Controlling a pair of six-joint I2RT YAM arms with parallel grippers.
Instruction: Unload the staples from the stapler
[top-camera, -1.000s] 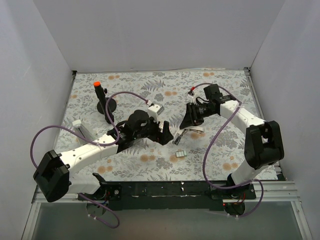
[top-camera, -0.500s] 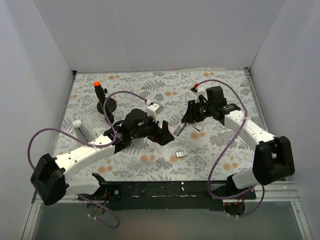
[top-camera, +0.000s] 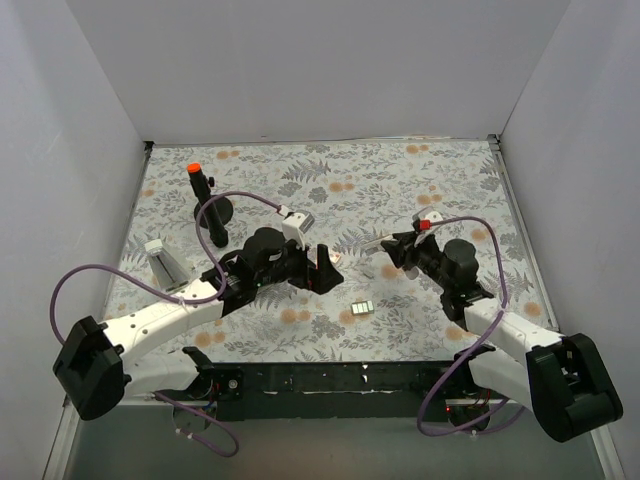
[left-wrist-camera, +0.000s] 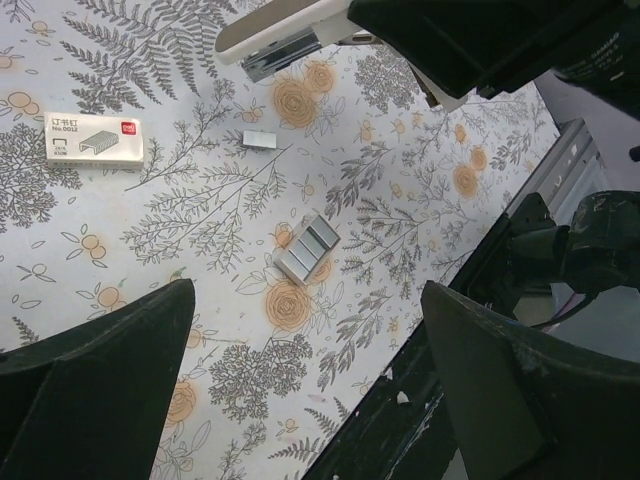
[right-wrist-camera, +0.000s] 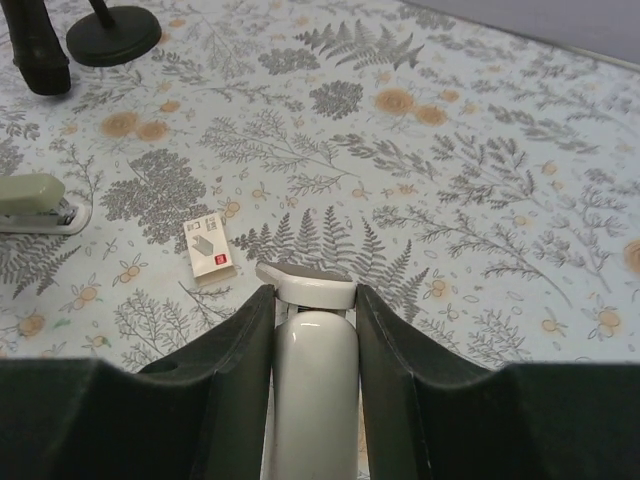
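Slim beige-grey stapler (right-wrist-camera: 313, 370) right of centre, gripped between the half-closed fingers of the right gripper (right-wrist-camera: 313, 300).
Left gripper (left-wrist-camera: 305, 300) spread wide, holding nothing, above a silvery ridged staple block (left-wrist-camera: 308, 248) on the near floral table (left-wrist-camera: 200, 250).

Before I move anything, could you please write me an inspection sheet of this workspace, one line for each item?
Surface: fern-printed cloth, lying flat.
Job's things: stapler held in the right jaws; staples loose on the cloth; one smaller piece apart from them.
Clutter: staple box; black stand with an orange-tipped pen; second stapler at the left.
Grippers: left gripper jaws open, empty, near the staples; right gripper jaws shut on the stapler.
Cables: purple cables loop off both arms; none lies on the staples.
Surroundings: white walls on three sides; black rail at the near edge.
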